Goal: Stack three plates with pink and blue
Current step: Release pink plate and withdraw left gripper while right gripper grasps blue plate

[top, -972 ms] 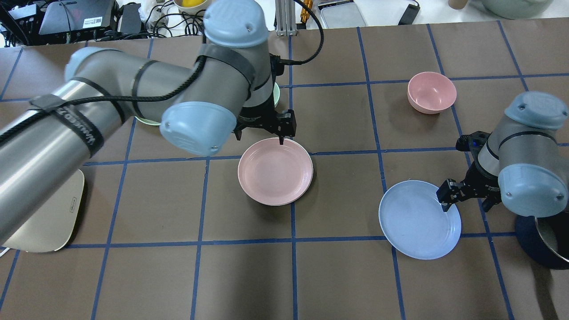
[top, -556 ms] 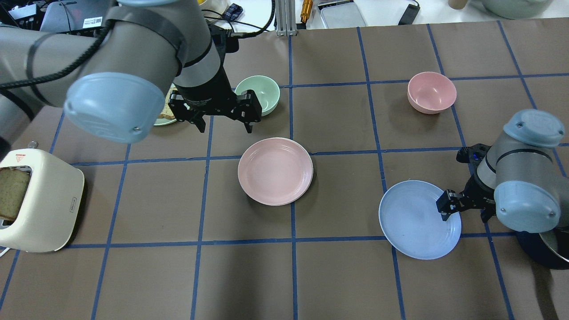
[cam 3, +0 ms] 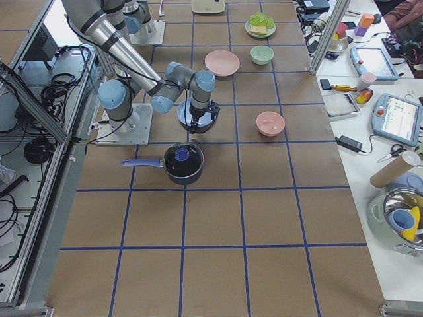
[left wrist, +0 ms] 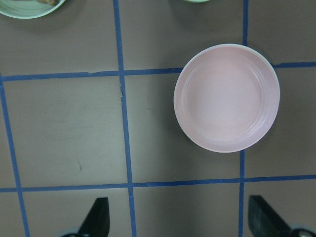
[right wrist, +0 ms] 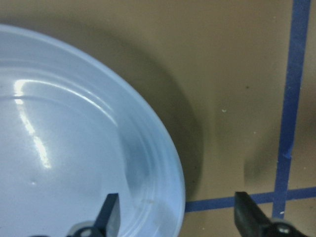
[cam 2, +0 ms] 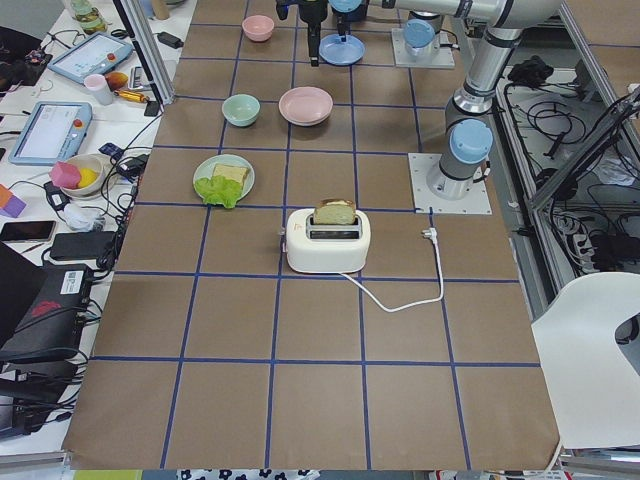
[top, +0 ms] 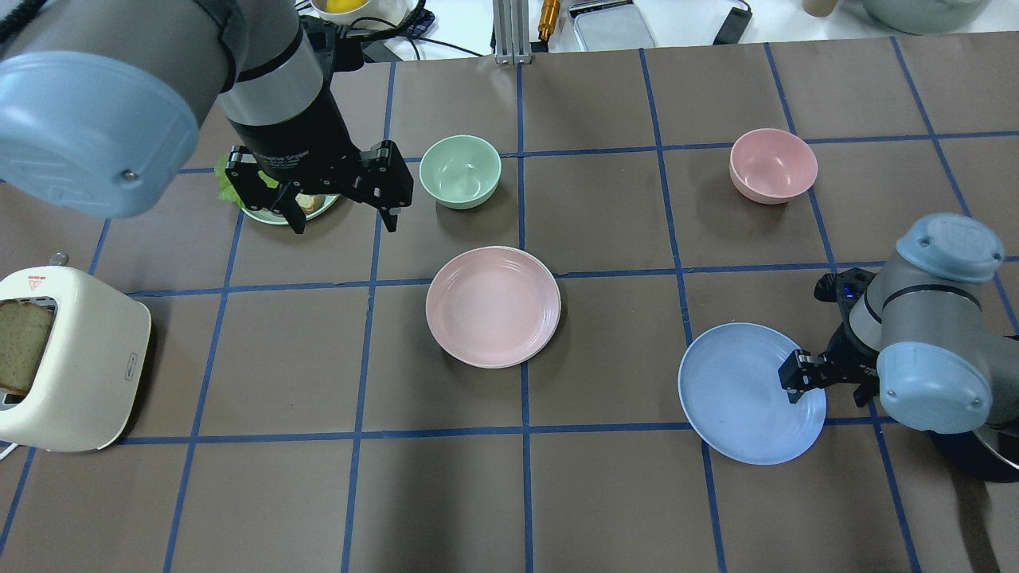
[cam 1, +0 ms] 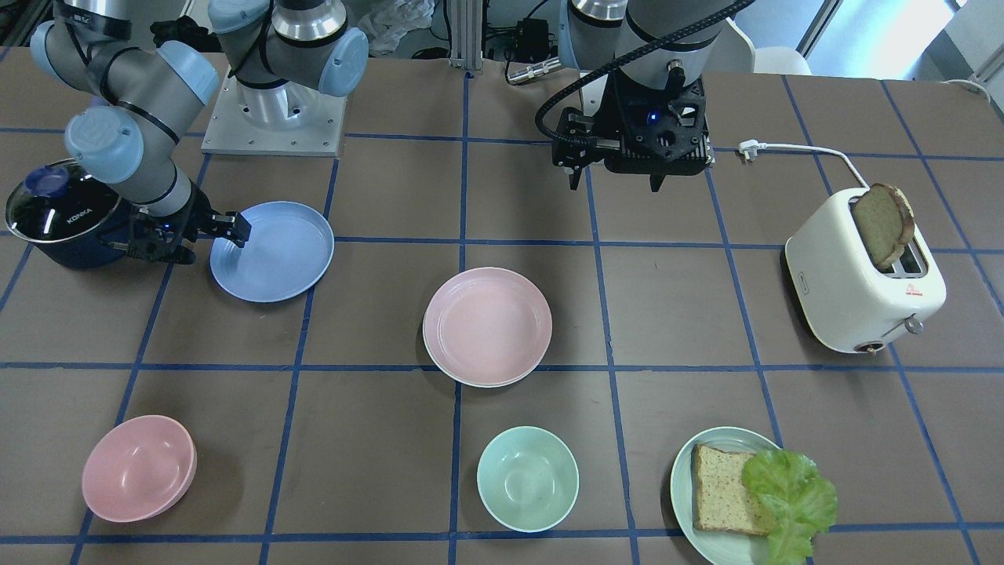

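The bench (top: 605,493) is matte brown, ruled into squares by blue tape lines. On it lie a pale pink plate (top: 493,306), a light blue plate (top: 740,394), a pink bowl (top: 773,165) and a mint-green bowl (top: 460,171). A pale green plate (cam 1: 681,486) carries tan, speckled bread (cam 1: 725,490) and bright green lettuce (cam 1: 788,494), the toaster (cam 1: 855,290) is cream with a small red mark, the pot (cam 1: 63,212) is dark blue, and the left gripper (top: 345,229) and right gripper (top: 828,388) are black.
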`<state>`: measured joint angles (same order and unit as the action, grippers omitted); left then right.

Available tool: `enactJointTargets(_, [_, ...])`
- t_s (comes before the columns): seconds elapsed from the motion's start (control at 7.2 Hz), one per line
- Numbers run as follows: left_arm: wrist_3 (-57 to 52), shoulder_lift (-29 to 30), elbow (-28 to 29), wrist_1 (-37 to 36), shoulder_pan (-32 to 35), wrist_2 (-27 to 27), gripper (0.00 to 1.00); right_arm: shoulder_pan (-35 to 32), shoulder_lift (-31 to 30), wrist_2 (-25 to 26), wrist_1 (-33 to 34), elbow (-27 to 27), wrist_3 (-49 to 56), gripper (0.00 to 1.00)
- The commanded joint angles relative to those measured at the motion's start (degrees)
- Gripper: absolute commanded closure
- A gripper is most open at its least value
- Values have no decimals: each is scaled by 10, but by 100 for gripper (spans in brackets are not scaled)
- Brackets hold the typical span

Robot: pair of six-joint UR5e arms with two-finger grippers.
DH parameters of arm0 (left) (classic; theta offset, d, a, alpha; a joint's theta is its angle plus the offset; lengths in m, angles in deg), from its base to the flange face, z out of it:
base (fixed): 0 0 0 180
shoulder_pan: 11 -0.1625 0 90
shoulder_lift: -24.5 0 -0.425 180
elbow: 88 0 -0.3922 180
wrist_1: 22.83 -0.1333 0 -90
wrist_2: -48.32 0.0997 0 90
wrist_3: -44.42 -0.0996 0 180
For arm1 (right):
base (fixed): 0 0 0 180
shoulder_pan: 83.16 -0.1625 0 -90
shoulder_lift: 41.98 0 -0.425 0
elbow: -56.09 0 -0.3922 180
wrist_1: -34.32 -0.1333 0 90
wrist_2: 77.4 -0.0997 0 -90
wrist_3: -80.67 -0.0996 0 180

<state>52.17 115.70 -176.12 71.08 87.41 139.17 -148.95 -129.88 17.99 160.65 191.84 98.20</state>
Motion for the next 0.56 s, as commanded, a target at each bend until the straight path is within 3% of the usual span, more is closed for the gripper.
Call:
enactJointTargets(0.0, [-1, 3, 1, -27, -9, 0, 0, 1, 10, -1, 3, 0, 2, 56])
enactJointTargets(0.28, [0, -1, 0, -33, -11, 3, 0, 1, 9, -2, 3, -2, 2, 95])
enactJointTargets(0.42, [0, -1, 0, -33, -10, 4, 0, 1, 9, -4, 2, -3, 1, 100])
